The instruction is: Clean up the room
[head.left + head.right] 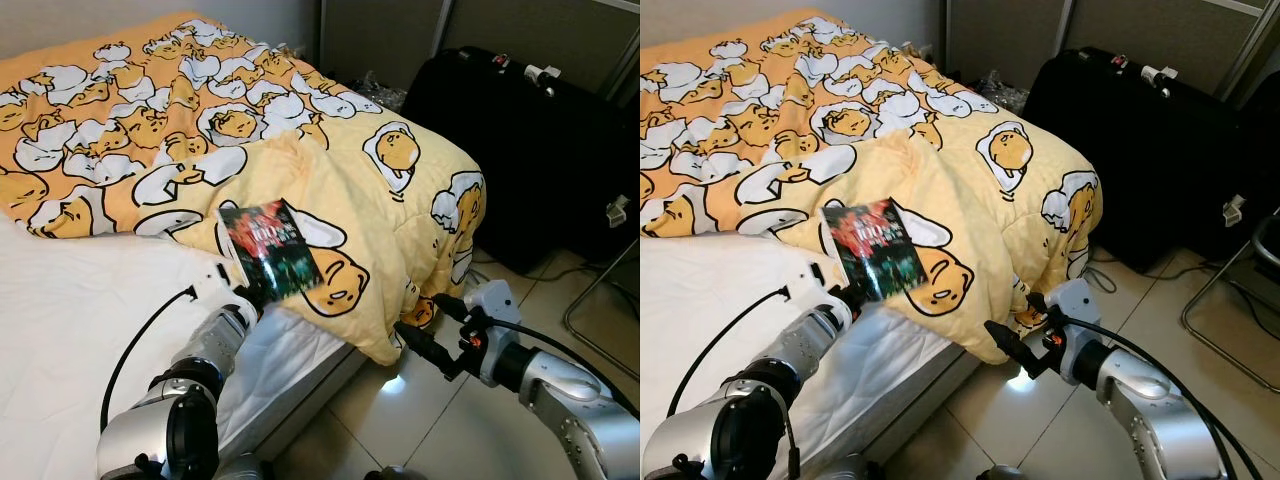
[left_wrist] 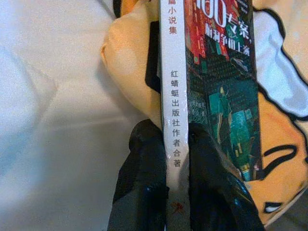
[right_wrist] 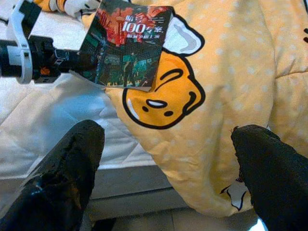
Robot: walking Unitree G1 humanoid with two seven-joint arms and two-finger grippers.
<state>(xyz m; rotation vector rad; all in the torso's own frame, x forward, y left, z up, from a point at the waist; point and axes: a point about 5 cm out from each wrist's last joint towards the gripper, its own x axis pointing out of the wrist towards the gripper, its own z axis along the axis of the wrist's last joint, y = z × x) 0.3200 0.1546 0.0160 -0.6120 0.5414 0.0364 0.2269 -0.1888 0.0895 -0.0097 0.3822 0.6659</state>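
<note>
Your left hand is pinching the paperback book at its spine end, holding it up just above the egg-print yellow duvet on the bed. Your right hand is spread, carrying nothing, low beside the duvet's hanging corner, book well up ahead of it. Step looks like: book picked up, not yet put away. Next move likely calls for carrying it off the bed to a proper spot; keep the pinch firm, the grip is near one edge.
</note>
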